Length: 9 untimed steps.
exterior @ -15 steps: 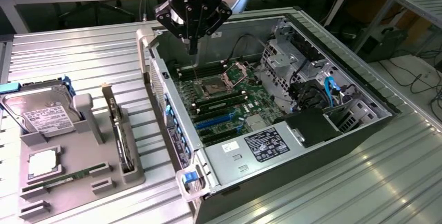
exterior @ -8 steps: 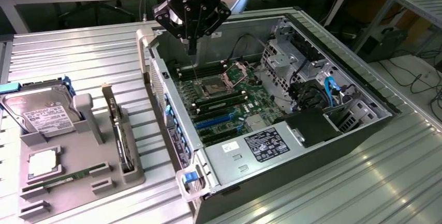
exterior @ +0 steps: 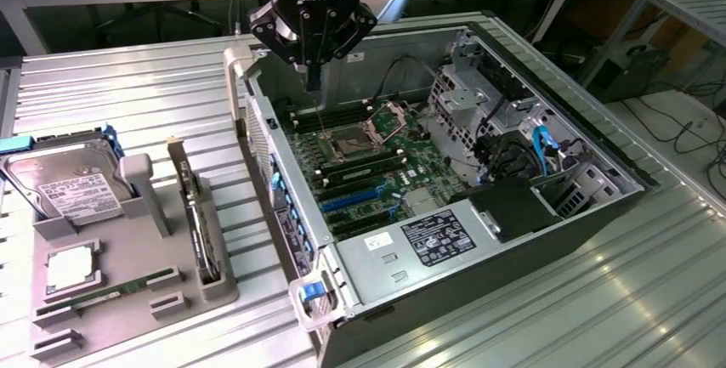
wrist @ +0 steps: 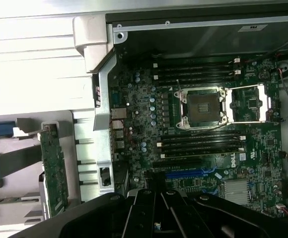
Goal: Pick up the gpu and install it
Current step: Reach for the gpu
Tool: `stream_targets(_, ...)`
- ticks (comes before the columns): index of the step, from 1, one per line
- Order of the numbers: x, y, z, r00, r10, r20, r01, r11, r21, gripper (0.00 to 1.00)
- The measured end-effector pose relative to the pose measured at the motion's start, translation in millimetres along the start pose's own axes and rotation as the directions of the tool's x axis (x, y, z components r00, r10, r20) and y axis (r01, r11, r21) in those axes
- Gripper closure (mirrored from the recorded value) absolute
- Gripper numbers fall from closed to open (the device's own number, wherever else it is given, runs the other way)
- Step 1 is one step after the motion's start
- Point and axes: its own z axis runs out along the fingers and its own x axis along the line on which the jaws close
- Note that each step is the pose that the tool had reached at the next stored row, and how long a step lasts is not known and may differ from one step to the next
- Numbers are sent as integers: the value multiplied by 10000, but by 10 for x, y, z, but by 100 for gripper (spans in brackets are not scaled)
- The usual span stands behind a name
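The gpu (exterior: 195, 219) is a thin card standing on edge in a slot of the grey holder (exterior: 142, 215), at the exterior view's left beside the open computer case (exterior: 590, 155). In the wrist view the gpu (wrist: 53, 168) shows its green board face. My gripper (exterior: 314, 75) hangs above the far end of the case, over the motherboard (exterior: 380, 168) and well apart from the gpu. Its fingers are shut, with nothing between them. In the wrist view the gripper (wrist: 156, 186) is a black mass over the blue expansion slot (wrist: 183, 174).
The holder also carries a silver hard drive (exterior: 68, 188), a square silver chip (exterior: 70, 268) and a narrow RAM stick (exterior: 108, 291). Inside the case are a CPU socket (exterior: 340, 143), blue slots (exterior: 352, 202), cables (exterior: 539, 151) and a power supply (exterior: 437, 239). Everything rests on a ribbed metal table (exterior: 590, 300).
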Motion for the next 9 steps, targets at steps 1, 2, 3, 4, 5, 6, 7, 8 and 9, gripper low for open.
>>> stream_targets(1,4,0,0,10000,0,0,0,10000,1,89)
stream_targets(2,6,-1,-1,10000,1,0,-1,10000,1,89)
stream_targets(3,8,-1,-1,10000,0,-1,0,10000,1,89)
stream_targets(4,11,-1,-1,10000,1,-1,-1,10000,1,89)
stream_targets(5,14,-1,0,10000,1,0,-1,10000,0,89)
stream_targets(6,17,-2,0,10000,1,0,-1,10000,0,89)
stream_targets(7,20,-2,-1,10000,1,0,-1,10000,0,89)
stream_targets(8,24,-2,-1,10000,1,0,-1,10000,1,89)
stream_targets(9,26,-3,-1,10000,1,-1,-1,10000,1,89)
